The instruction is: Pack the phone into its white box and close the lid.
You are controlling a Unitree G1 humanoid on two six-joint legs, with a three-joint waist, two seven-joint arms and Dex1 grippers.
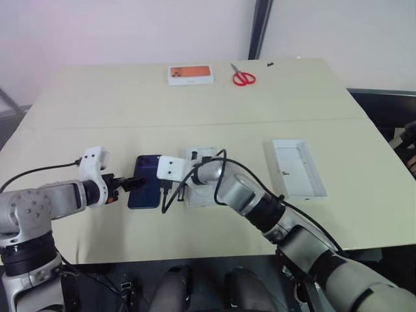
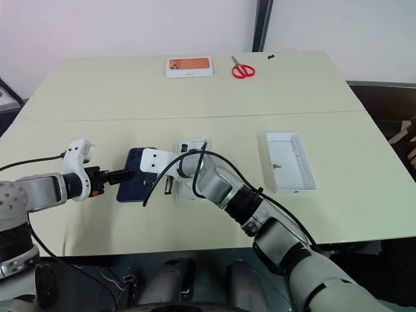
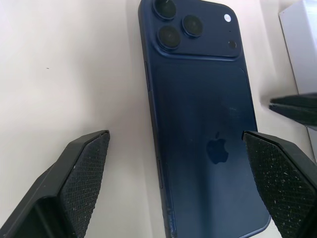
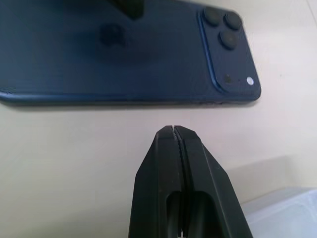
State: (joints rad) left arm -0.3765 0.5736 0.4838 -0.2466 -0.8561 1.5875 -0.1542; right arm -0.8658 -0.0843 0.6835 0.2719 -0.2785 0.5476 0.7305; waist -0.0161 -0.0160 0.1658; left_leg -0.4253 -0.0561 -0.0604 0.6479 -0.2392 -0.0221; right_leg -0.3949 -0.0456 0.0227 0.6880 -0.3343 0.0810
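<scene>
Phone (image 3: 203, 134) lies between the left gripper's (image 3: 178, 183) released jaws; right gripper's (image 4: 179, 136) clenched.

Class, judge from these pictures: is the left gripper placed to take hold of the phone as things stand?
Probably yes. The left gripper is open astride the phone, which lies flat on the table; the shut right gripper sits beside it.

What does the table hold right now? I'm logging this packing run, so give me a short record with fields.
phone: lies flat, back up, on the table
left gripper: open, fingers either side of the phone's lower end, not gripping
right gripper: shut, tip beside the phone's long edge
white box: right of the phone, partly hidden by the right arm
lid: apart at right, inside up
far edge: orange-pictured box, red scissors
</scene>
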